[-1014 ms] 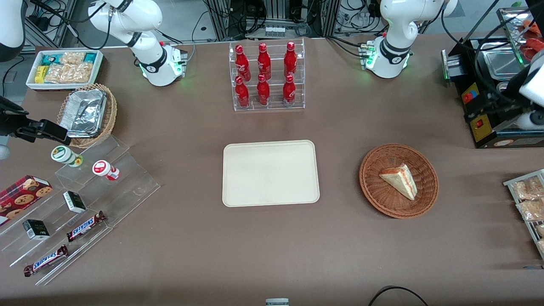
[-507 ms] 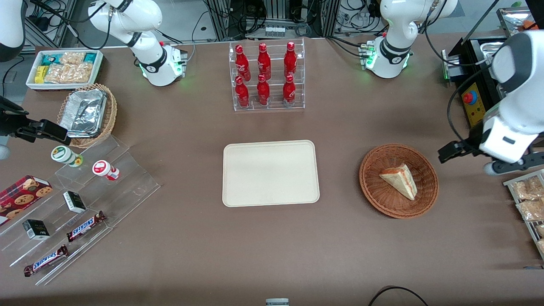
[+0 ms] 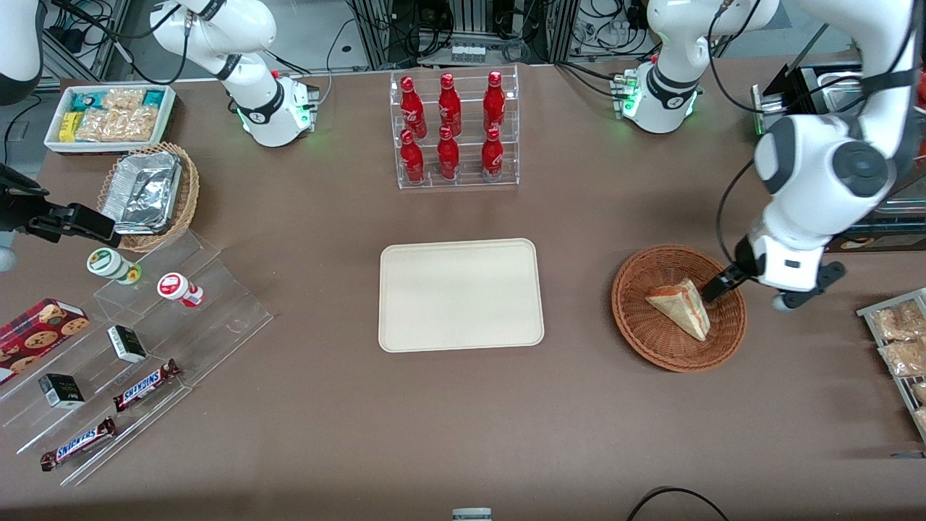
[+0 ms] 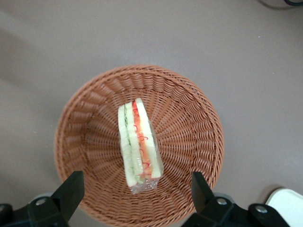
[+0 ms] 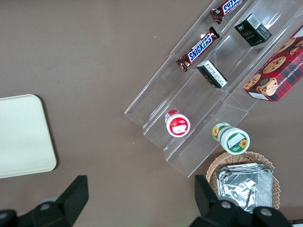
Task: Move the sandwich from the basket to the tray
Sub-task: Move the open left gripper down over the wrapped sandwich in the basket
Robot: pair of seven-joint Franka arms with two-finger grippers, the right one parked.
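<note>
The tool (image 4: 135, 194) hangs above the wicker basket (image 3: 636, 325), fingers (image 4: 71, 189) spread wide and gripping nothing. Directly beneath it, the sandwich (image 4: 138, 142) lies in the middle of the basket. The cream tray (image 3: 461, 294) sits well apart, toward the parked arm's end of the table (image 3: 463, 420).

My left-wrist picture crops the tool (image 4: 137, 189), leaving two finger stubs, and clips the basket (image 4: 189, 118) rim at six o'clock; the tray (image 4: 289, 205) shows one corner.
</note>
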